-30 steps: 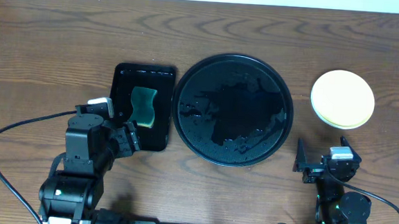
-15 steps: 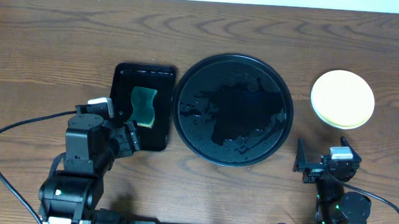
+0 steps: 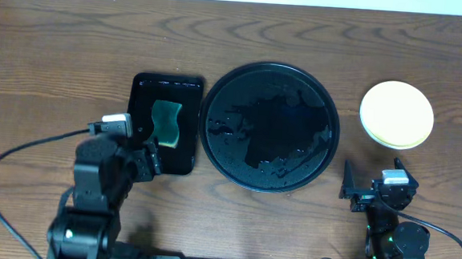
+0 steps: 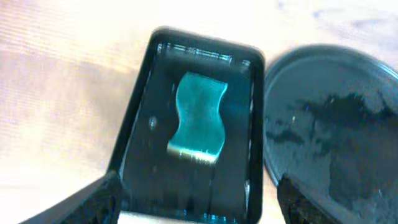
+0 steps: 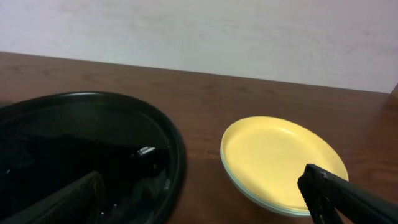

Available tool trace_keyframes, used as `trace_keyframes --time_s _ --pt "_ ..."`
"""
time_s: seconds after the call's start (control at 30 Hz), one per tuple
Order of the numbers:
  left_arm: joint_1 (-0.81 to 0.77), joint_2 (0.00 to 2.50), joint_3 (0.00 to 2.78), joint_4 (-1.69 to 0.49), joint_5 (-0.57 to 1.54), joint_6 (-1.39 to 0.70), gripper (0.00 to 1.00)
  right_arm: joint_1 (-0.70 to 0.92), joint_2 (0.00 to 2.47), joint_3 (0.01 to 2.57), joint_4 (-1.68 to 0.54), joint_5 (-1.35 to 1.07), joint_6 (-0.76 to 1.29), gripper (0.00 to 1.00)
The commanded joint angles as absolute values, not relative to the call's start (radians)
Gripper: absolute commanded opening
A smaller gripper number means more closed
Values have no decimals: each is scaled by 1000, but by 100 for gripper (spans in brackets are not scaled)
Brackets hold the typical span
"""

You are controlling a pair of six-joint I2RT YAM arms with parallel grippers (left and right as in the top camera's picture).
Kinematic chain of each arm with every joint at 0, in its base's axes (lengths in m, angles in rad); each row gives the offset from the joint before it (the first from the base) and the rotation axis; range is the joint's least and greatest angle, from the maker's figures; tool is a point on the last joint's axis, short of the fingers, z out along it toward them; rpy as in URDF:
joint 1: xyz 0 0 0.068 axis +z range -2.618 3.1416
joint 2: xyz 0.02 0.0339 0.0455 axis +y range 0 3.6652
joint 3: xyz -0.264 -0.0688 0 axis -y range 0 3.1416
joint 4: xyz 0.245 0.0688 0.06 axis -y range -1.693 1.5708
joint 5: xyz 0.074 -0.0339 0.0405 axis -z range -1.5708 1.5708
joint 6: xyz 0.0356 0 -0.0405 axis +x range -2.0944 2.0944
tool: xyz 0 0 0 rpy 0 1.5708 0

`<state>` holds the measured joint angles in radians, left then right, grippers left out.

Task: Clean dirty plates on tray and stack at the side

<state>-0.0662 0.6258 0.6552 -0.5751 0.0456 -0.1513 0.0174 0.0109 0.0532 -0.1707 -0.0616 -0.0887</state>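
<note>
The plates (image 3: 397,114) are stacked at the right on the table, pale yellow on top with a blue-green rim showing beneath in the right wrist view (image 5: 283,155). The top plate looks clean. The round black tray (image 3: 241,90) sits at centre, wet and holding no plates; it also shows in the right wrist view (image 5: 81,143) and the left wrist view (image 4: 336,137). My left gripper (image 3: 145,158) is open and empty over the near end of a rectangular tray (image 4: 199,208). My right gripper (image 3: 370,186) is open and empty, near the table's front, short of the plates (image 5: 205,205).
A smaller rectangular black tray (image 3: 141,88) lies left of the round tray and holds a green wavy sponge (image 3: 165,124), which also shows in the left wrist view (image 4: 199,118). A cable loops over the table at front left.
The left arm has shifted slightly near the rectangular tray. The right arm, the plates and the trays have not moved.
</note>
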Motion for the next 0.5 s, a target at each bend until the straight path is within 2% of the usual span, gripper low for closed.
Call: trace_keyframes --time_s 0.0,0.47 --pt "-56 521 548 -474 33 -74 80 28 5 49 -171 -72 -102 99" --pt "9 41 43 104 33 -70 80 28 5 49 -171 -72 -102 99"
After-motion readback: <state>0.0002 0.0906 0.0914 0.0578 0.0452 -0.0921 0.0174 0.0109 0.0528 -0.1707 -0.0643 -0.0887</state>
